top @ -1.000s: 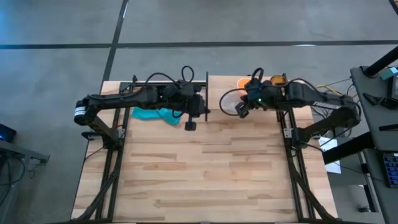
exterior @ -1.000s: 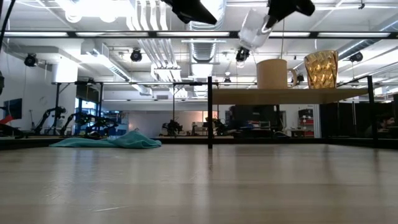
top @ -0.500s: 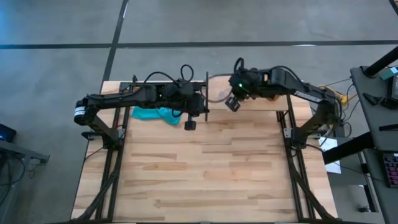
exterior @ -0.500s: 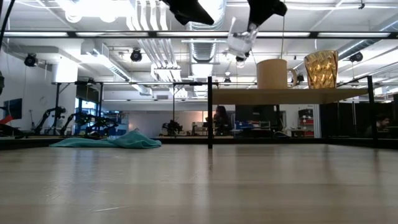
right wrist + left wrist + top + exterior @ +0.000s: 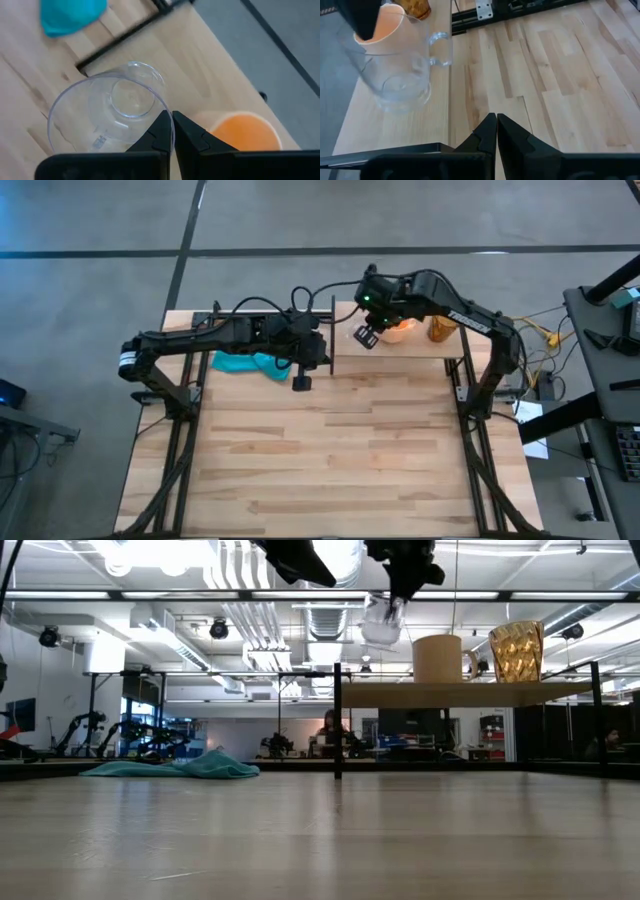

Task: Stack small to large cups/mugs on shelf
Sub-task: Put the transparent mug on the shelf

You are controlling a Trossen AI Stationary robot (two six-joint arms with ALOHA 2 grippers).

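My right gripper [image 5: 366,336] is shut on the small clear glass cup [image 5: 380,620], which hangs in the air over the left end of the shelf [image 5: 470,693]. The orange mug [image 5: 401,328] and the taller brown cup [image 5: 441,330] stand on their bases on the shelf board, to the right of the glass; the low view shows the mug [image 5: 440,658] and brown cup [image 5: 517,650] upright. My left gripper [image 5: 300,381] is shut and touching nothing, raised over the table just left of the shelf, and its wrist view looks at the glass cup [image 5: 402,75]. My right gripper pinches the glass cup at its rim [image 5: 159,104], with what looks like one finger inside the wall and one outside. The fingers [image 5: 402,582] come from above, pointing down. The cup hangs below them, lifted clear of the shelf, its base lowest and slightly tilted.
A teal cloth [image 5: 245,363] lies crumpled on the tabletop near the far left, under my left arm. Black shelf posts [image 5: 337,720] stand at the shelf's left end. The wide plank tabletop [image 5: 330,450] stretches toward the near edge.
My right gripper has carried the glass cup toward the table's left, away from the orange mug to the shelf's left end, and a little lower. The cup, strongly tilted a second ago, now hangs closer to upright. My left arm has kept still.
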